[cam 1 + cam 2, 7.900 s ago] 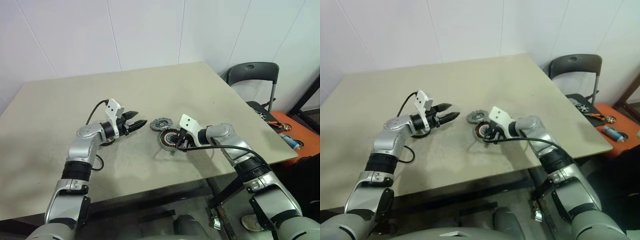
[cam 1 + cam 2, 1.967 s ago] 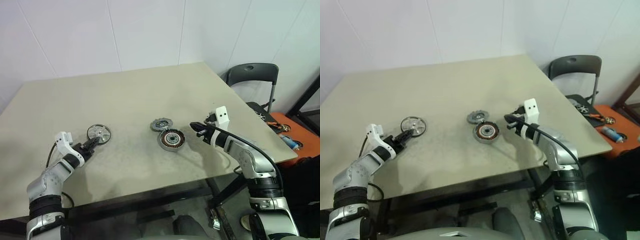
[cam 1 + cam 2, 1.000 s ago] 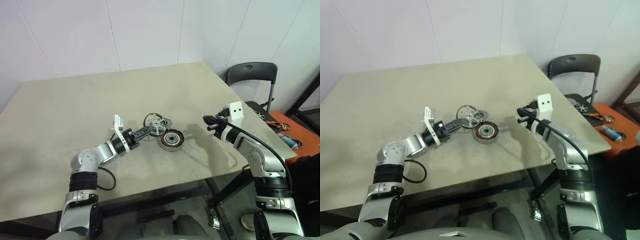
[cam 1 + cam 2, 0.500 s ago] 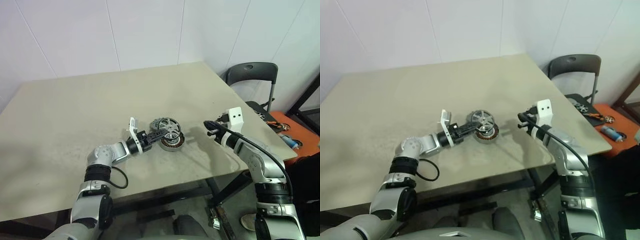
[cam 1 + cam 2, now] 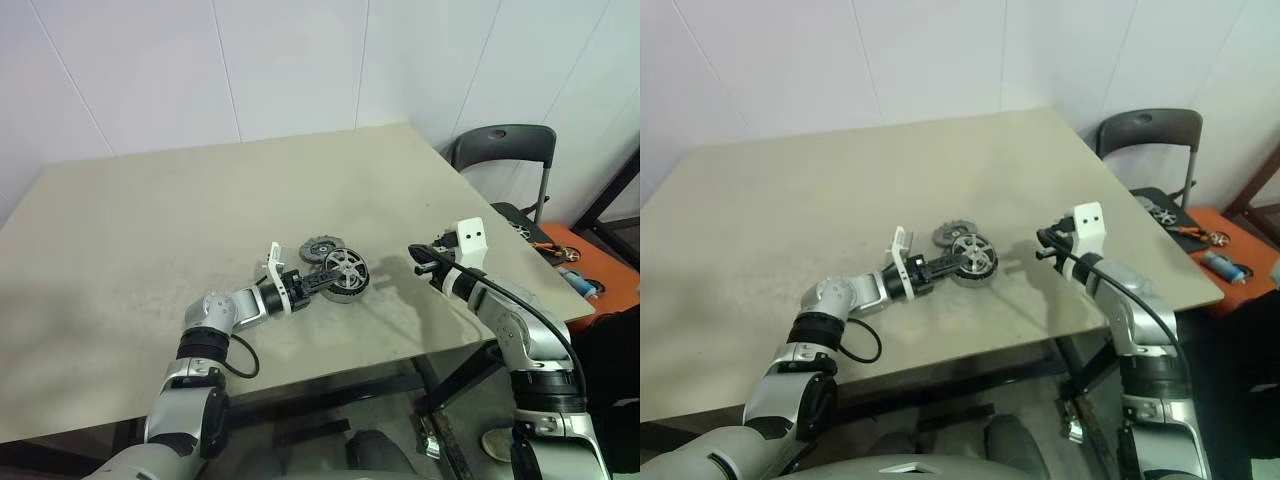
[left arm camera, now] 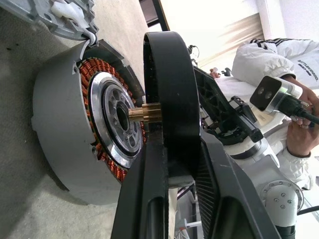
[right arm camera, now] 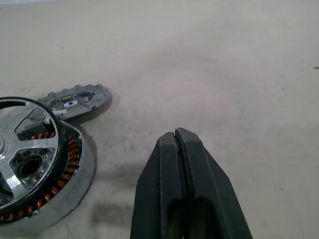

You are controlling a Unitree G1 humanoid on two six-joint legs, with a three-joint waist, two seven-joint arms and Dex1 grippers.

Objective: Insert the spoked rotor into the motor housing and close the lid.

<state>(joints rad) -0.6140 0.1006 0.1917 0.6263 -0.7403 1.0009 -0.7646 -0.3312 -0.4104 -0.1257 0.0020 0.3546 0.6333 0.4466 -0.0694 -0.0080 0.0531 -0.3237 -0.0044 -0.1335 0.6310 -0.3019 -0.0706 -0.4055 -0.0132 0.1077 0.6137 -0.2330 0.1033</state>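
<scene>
Rotor point(image 5: 346, 270) now hangs right over the housing point(image 6: 65, 144), carried across from the table's left side in the last two seconds, so I judge insertion is the step in hand; its brass shaft sits just off the silver centre bearing, not yet seated. My left gripper point(image 5: 322, 281) reaches low and level to the right, pinching the rotor's rim. My right gripper point(image 7: 177, 144) hovers off to the housing's right, fingers pressed together, with the lid point(image 5: 321, 249) lying just behind the housing.
</scene>
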